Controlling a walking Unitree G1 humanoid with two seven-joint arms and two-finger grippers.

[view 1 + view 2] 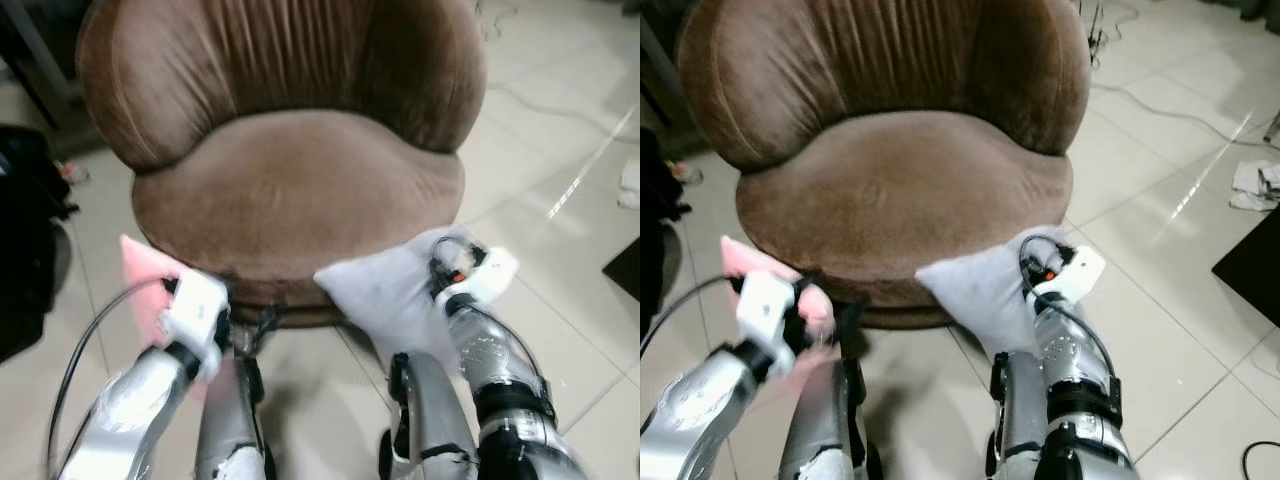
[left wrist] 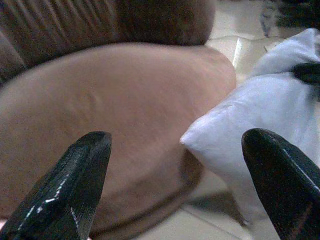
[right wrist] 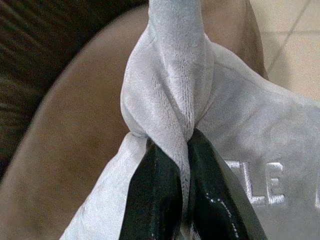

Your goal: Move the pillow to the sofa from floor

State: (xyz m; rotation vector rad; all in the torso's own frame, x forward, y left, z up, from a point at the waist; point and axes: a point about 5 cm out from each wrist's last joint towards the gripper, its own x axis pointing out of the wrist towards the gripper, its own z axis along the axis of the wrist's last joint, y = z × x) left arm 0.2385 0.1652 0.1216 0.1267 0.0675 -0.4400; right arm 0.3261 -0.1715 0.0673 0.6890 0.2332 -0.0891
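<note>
So the grey pillow is already off the floor: the right pincer is clamped tight on a bunched-up fold of the fabric, fingers basically squeezed together with only the cloth between them. The pillow hangs right at the front edge of the brown velvet sofa (more of a round tub chair tbh), one corner poking toward the seat cushion but most of it still out over the tiled floor, beside the seat rather than on it. There's some embossed lettering on the pillow face in the right wrist view, can't read the whole word.

The left pincer is spread wide open with nothing between its fingers, pointing at the seat with the pillow corner just off to one side. There's something pink right behind the left wrist. Might be a second cushion or a cloth, too blurry for me to call.

Progress-wise I'd say the pick-up part is done and the drop-off isn't. What's left: carry the pillow further in over the seat cushion, let go, pull the arm back. Seat is bare so there's plenty of room to land it
</note>
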